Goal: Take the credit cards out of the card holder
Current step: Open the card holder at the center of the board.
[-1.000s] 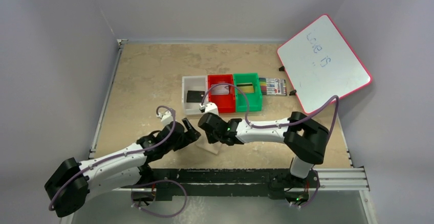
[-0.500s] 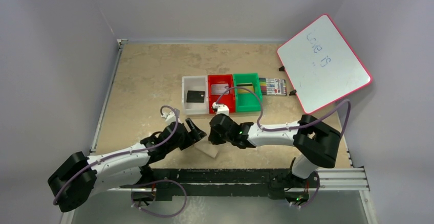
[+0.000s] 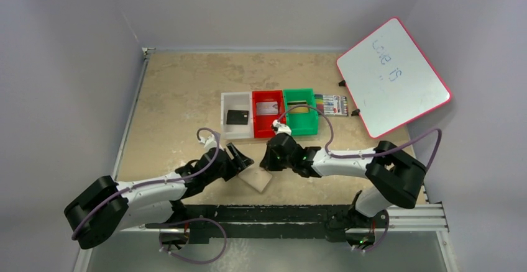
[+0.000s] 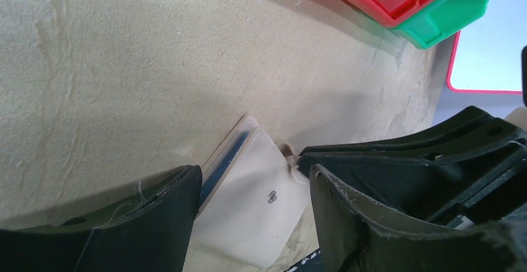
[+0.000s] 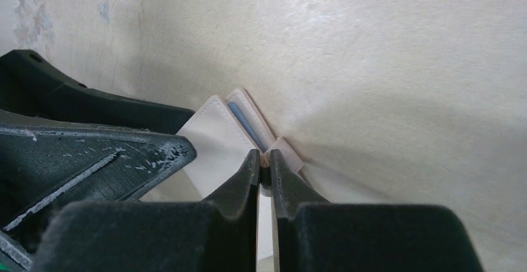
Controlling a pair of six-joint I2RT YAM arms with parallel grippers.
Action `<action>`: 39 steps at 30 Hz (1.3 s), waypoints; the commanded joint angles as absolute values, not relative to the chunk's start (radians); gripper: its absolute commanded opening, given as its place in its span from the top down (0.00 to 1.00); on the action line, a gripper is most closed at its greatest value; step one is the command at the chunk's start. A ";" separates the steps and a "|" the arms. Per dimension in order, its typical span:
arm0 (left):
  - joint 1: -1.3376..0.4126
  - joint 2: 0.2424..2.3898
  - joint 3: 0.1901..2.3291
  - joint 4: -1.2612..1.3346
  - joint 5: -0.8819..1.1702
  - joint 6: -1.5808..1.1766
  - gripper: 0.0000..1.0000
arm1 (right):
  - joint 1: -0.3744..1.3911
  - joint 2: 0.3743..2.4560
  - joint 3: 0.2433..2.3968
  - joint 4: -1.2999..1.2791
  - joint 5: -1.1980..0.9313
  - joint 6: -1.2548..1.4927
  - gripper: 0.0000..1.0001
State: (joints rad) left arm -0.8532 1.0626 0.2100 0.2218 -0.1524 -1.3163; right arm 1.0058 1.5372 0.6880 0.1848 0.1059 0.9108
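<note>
— Card holder (image 3: 256, 179), position?
— Flat on the table (image 3: 180, 92), near edge, centre, between the two grippers. Folded shut. A blue strip shows along one edge.
— Change over the last second?
— Right gripper (image 5: 264, 158) has tilted to the right. The holder, which was propped up under it, now lies flat. Left gripper (image 4: 252, 182) has crept right.
— Grips?
— Right jaws pinched tight on the snap tab (image 5: 284, 153). Left jaws spread wide, straddling the holder's left side and clamping nothing.
— Reading?
— Likely the tab is being tugged to unsnap the flap, with the left arm set to pin the body. Pockets are covered and no card is showing from the holder, so the opening step is not yet done.
— Risk?
— Unpinned, the holder may simply drag along with the tab.
</note>
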 commanded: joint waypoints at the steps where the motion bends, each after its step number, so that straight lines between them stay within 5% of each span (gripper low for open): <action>1: -0.859 1.058 0.251 0.030 -0.209 -1.268 0.35 | 0.977 1.451 0.650 0.123 0.173 0.941 0.97; 6: -0.861 0.976 0.297 -0.128 -0.293 -1.232 0.31 | 0.930 1.356 0.613 0.064 0.215 0.897 0.96; 16: -0.861 0.894 0.305 -0.154 -0.314 -1.242 0.27 | 0.921 1.120 0.555 0.292 -0.030 0.851 0.92; 32: -0.860 0.826 0.313 -0.189 -0.353 -1.266 0.26 | 0.922 1.122 0.567 0.330 -0.121 0.874 0.91; 39: -0.859 0.828 0.343 -0.028 -0.250 -1.187 0.27 | 0.908 1.136 0.583 0.219 -0.002 0.935 0.91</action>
State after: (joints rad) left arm -0.8581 0.8249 0.2787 -0.1638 -0.3061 -1.2449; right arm 0.9207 1.1381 0.5510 0.2714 -0.0818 0.9096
